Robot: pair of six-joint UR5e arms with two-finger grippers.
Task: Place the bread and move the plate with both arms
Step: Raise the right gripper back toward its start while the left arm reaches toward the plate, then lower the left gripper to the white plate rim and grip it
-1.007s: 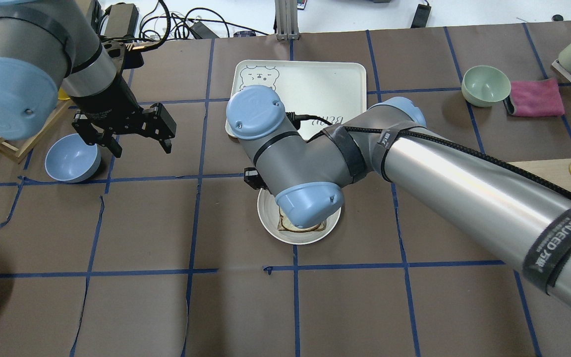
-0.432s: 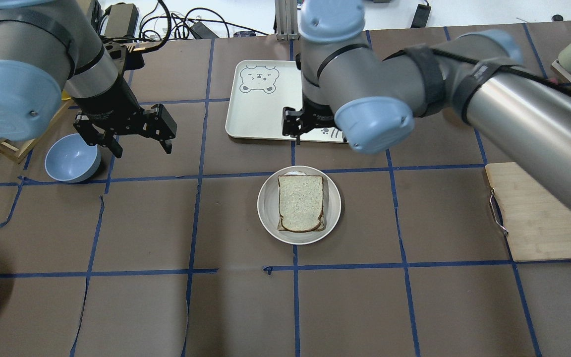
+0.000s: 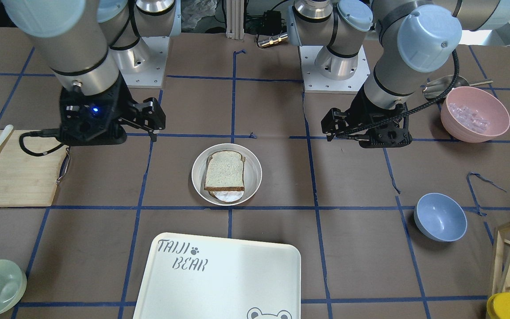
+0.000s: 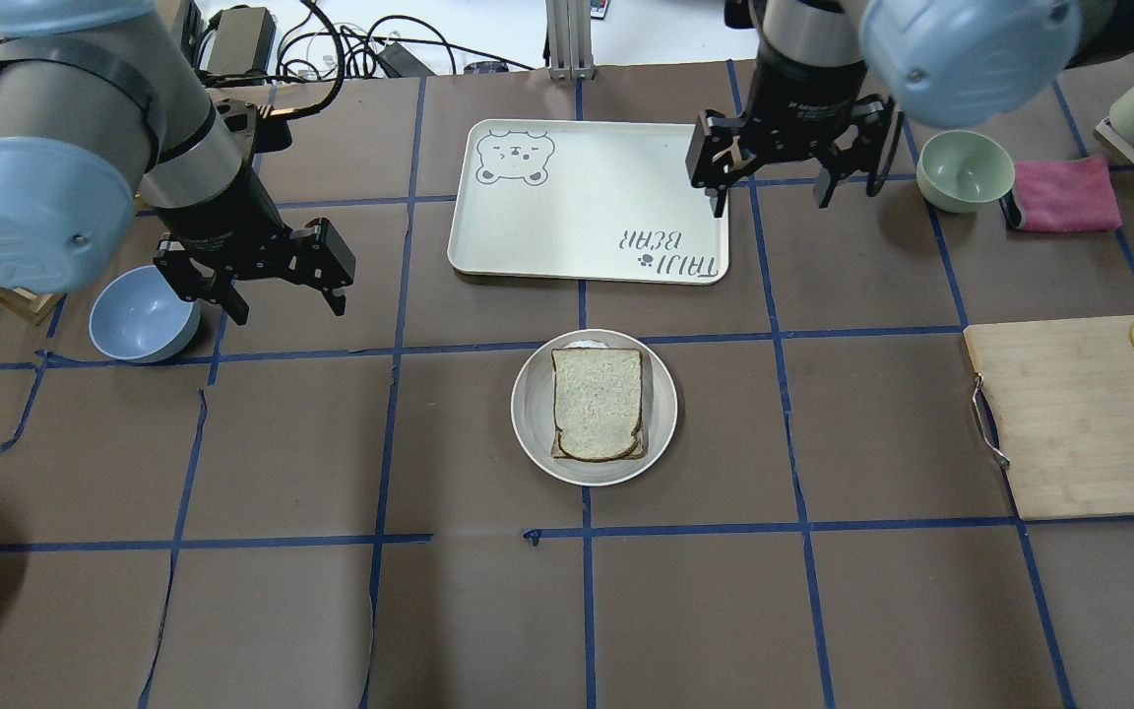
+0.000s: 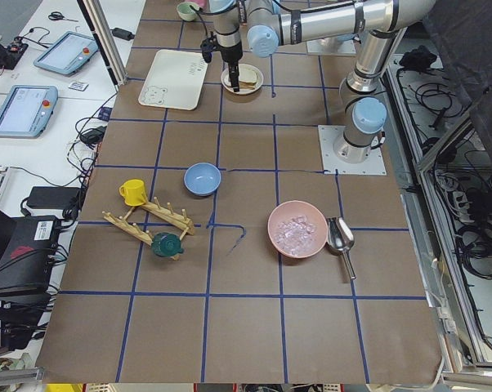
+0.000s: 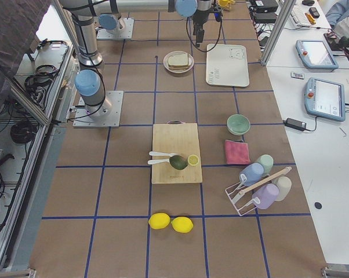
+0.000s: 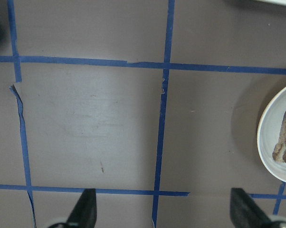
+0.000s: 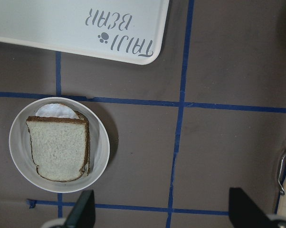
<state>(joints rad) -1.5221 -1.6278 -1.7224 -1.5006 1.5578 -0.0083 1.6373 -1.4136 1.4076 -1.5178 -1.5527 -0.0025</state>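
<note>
Left gripper point(image 4: 288, 307): jaws spread wide, nothing between them, fingers pointing down at bare brown table
Left gripper's place: just beside the blue bowl point(image 4: 139, 315), well apart from the plate; its wrist view catches only the plate's rim and a bit of the bread at the right edge
Right gripper point(image 4: 772, 202): jaws likewise wide apart and empty, raised well above the table
Right gripper's place: seen from overhead, at the tray's right edge, between the tray point(image 4: 587, 197) and the green bowl point(image 4: 966, 169); its wrist view looks down on the plate and the tray's lettered corner
Bread point(image 4: 597, 399): lies flat on the plate, dark crust around it, domed end toward the robot
Under the bread: a white patch point(image 8: 55, 110) peeps out past its straight edge
Plate point(image 4: 528, 414): on the table at a crossing of blue tape lines, near the tray, touched by neither gripper
Further out: cutting board point(image 4: 1069, 423) on the robot's right, pink cloth point(image 4: 1064, 194) beside the green bowl
</note>
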